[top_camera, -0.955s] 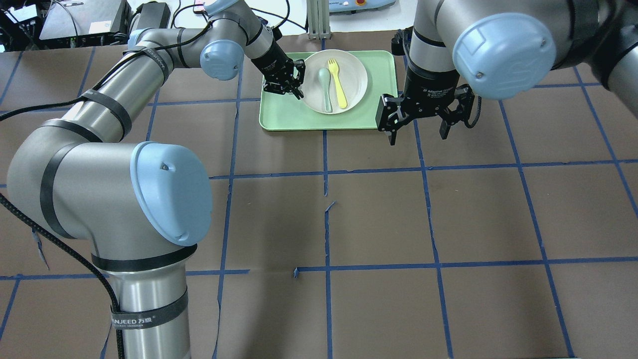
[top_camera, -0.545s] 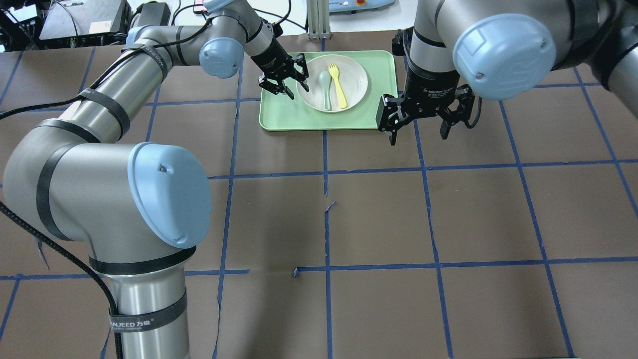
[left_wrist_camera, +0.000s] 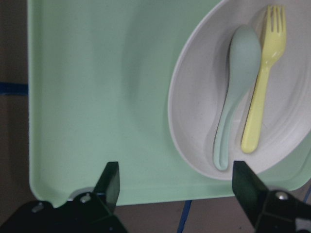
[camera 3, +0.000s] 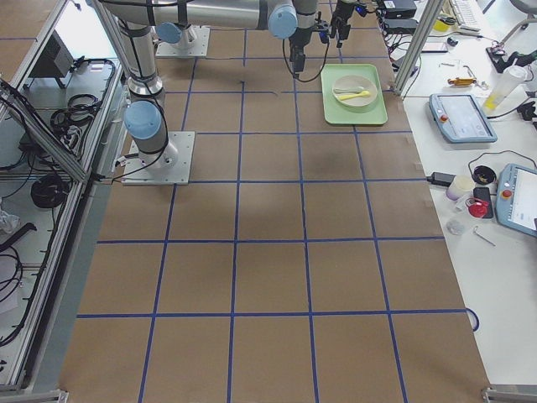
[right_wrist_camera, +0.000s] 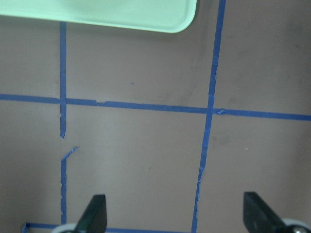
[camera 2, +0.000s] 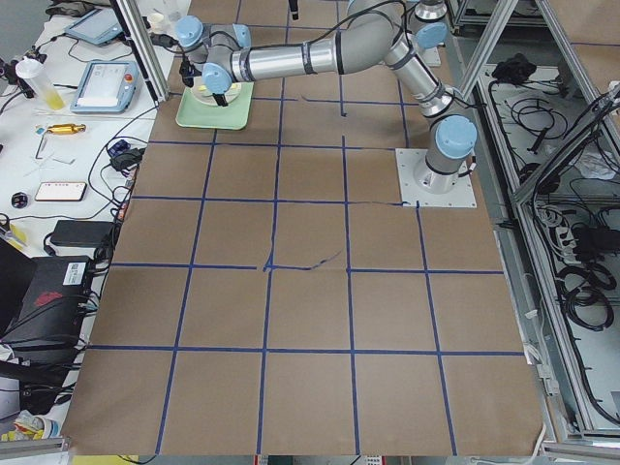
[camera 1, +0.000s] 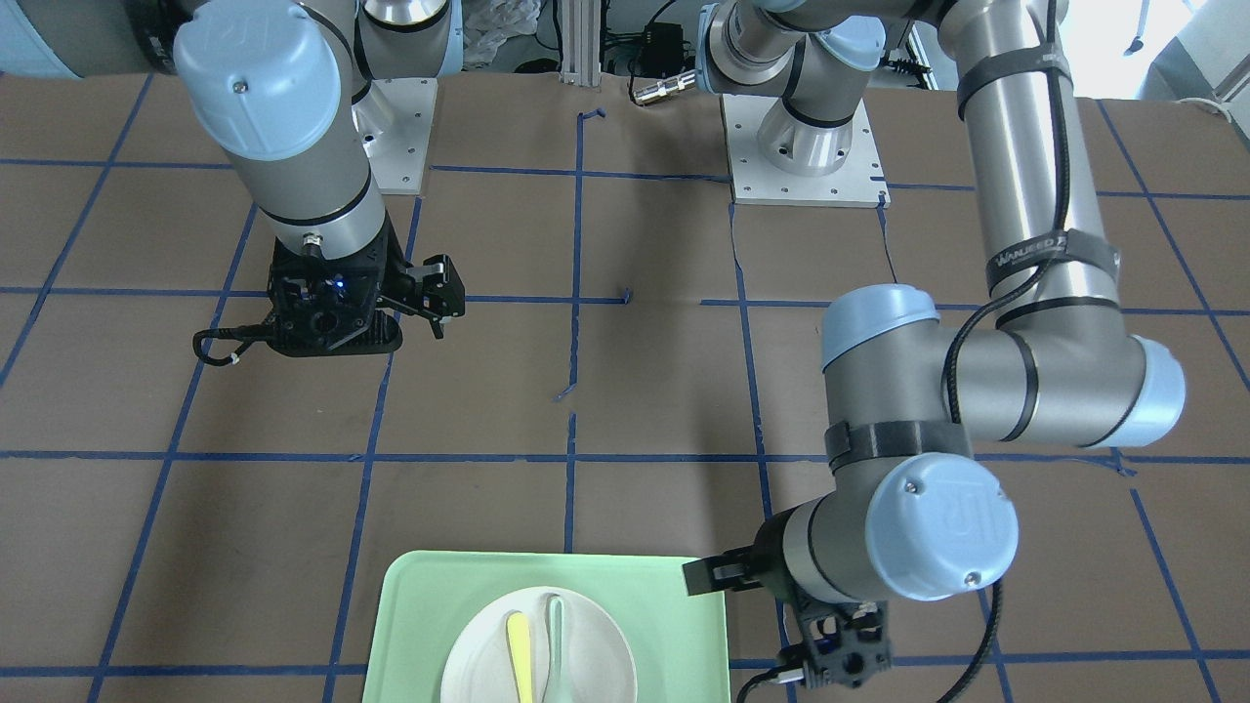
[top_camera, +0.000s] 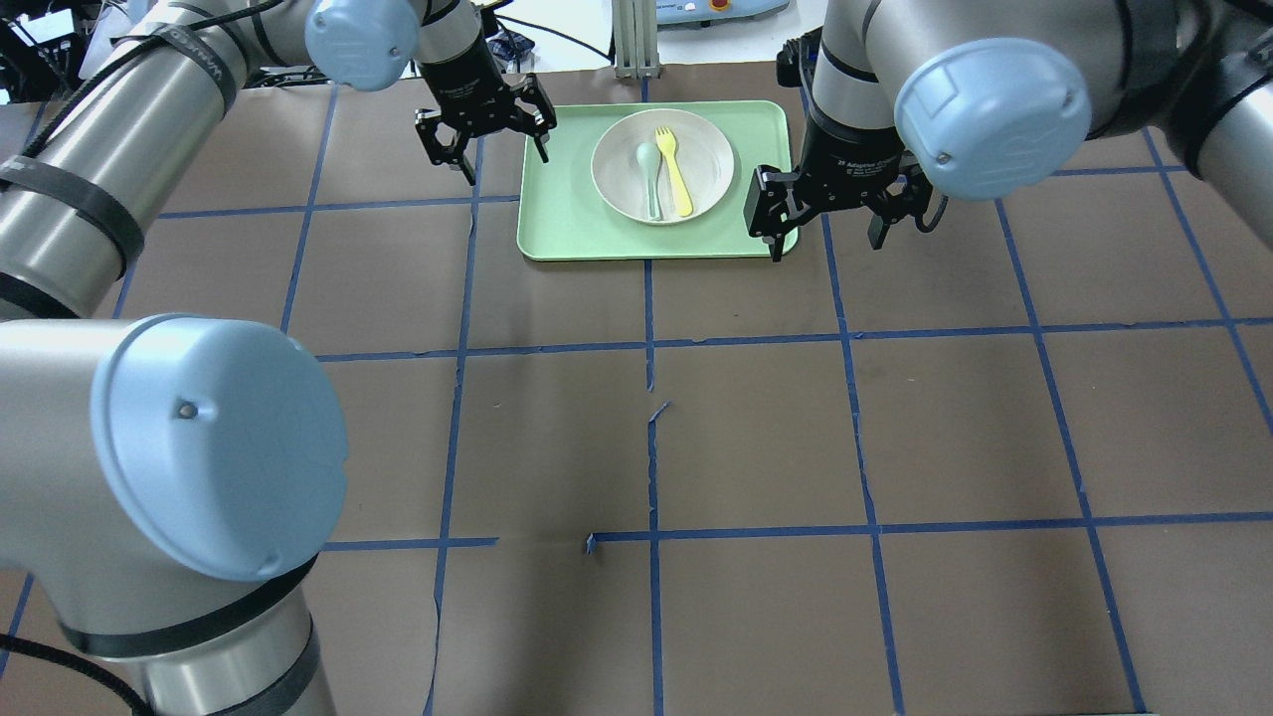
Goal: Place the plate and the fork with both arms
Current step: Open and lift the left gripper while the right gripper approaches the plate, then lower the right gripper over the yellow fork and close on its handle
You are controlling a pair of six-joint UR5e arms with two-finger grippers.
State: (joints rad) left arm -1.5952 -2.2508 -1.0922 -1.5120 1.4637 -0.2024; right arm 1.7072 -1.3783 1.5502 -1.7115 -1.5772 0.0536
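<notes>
Since the earlier frames the left gripper has drawn back from the left rim of the plate and now hangs outside the far left corner of the tray, over the table. The right gripper has shifted only a little toward the tray, and plate and fork did not move. The plate lies in the far half of the tray, with the fork on its right half, just beside the spoon. The fork's long axis runs far to near, tines to the far side, handle leaning slightly to the robot's right. Both grippers have the fingers wide apart and hold nothing. The right gripper, off the tray's near right corner, seems the farther one from the fork, which lies to its left and farther out; the left one is closer to the plate's left rim.
</notes>
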